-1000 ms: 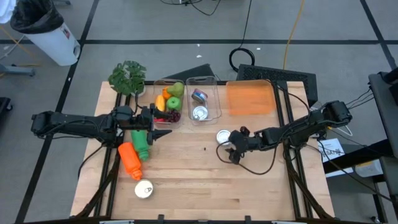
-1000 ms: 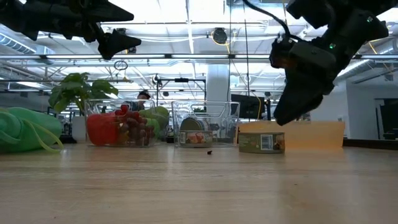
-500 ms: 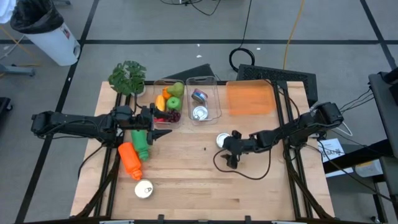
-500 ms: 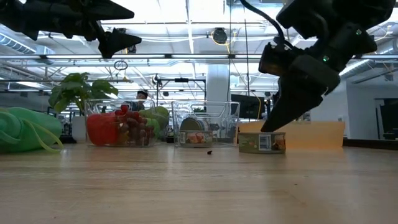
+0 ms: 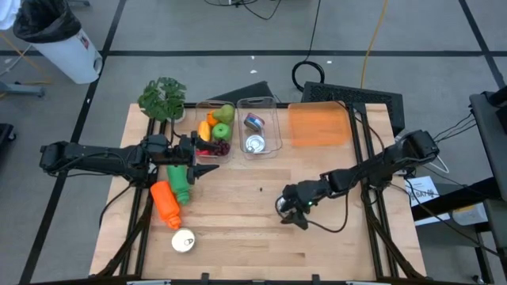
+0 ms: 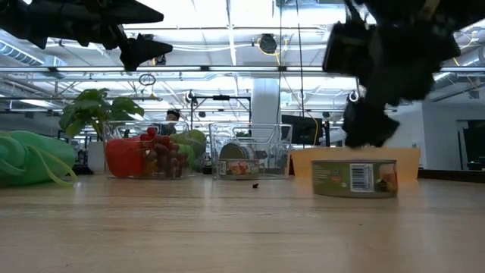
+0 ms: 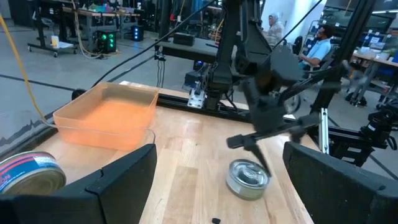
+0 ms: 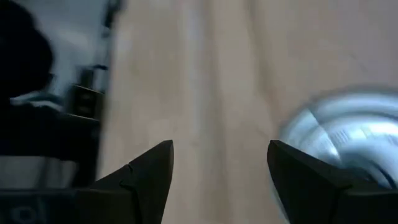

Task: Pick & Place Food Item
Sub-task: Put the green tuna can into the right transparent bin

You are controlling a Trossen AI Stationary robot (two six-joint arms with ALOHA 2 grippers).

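At the table's left, left gripper (image 5: 207, 169) waiting, fingers spread wide and empty, just beside the fruit bin (image 5: 214, 134). Toward the middle-right, tin can (image 5: 283, 206) standing upright on the wooden table (image 5: 238, 237), apart from the can bin (image 5: 260, 136). Right gripper (image 5: 299, 214) hovering close over it, fingers parted, nothing held. Best to centre over the lid, lower squarely until fingers straddle the can's sides, then close gently to avoid tipping it.
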